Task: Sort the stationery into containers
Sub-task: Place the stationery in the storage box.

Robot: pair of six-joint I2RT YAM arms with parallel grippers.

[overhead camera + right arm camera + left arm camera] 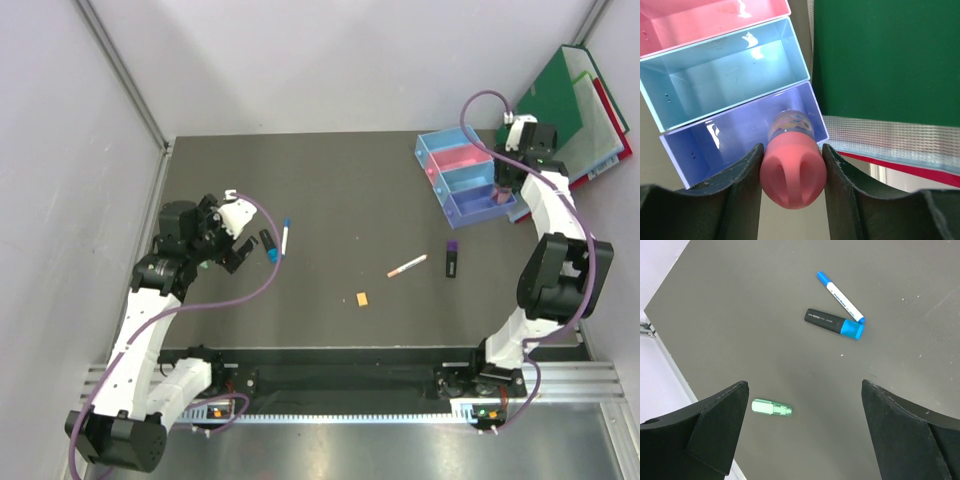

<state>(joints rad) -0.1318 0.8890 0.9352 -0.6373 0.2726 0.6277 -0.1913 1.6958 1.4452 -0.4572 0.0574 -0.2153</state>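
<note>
Dark grey table (330, 190), white walls on three sides. Top view: left gripper (236, 236) hangs near the left edge, just left of a black marker with cyan cap (268, 245) and a white-blue pen (284, 238) lying side by side. Mid-table lie a pinkish pen (407, 266), a purple marker (452, 260) and, nearer, a tiny orange block (362, 298), all apart from one another. Row of four bins (447, 146) sits far right, beside a green folder (560, 100) on a red folder (618, 140). Right gripper (503, 190) is over the nearest bin.

Left wrist: fingers spread wide, nothing between them. Marker (834, 323) and pen (840, 296) lie beyond, tips almost meeting. A small pale-green piece (771, 408) lies on the table near one finger.

Right wrist: gripper (792, 150) clenched on a pink-capped tube (792, 172), poised at the right end of the violet-blue bin (730, 140); whether the tube touches the bin I cannot tell.
</note>
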